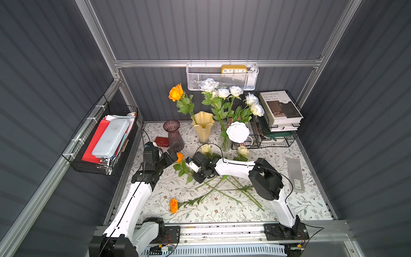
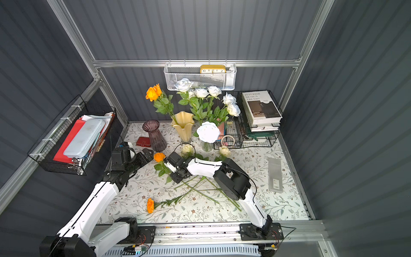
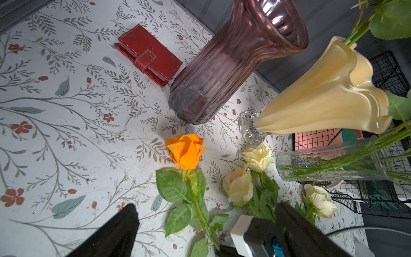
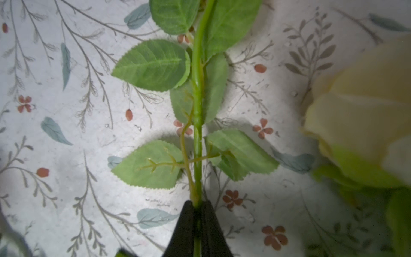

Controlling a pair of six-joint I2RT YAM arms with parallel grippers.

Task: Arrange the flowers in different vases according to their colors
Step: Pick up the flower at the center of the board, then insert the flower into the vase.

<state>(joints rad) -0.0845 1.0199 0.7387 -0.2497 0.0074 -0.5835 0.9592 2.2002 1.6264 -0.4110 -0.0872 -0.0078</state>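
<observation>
Fingers of the right gripper (image 4: 197, 208) pinch the green stem of the orange rose (image 3: 185, 151). This rose lies flat on the table (image 1: 222, 213), near the purple vase (image 1: 174, 135). The left gripper (image 1: 171, 156) hangs wide open by its bloom, holding nothing.

Book (image 1: 280, 106) "INTERIOR DESIGN TRENDS", clock (image 1: 234, 69) numerals 10–2
</observation>
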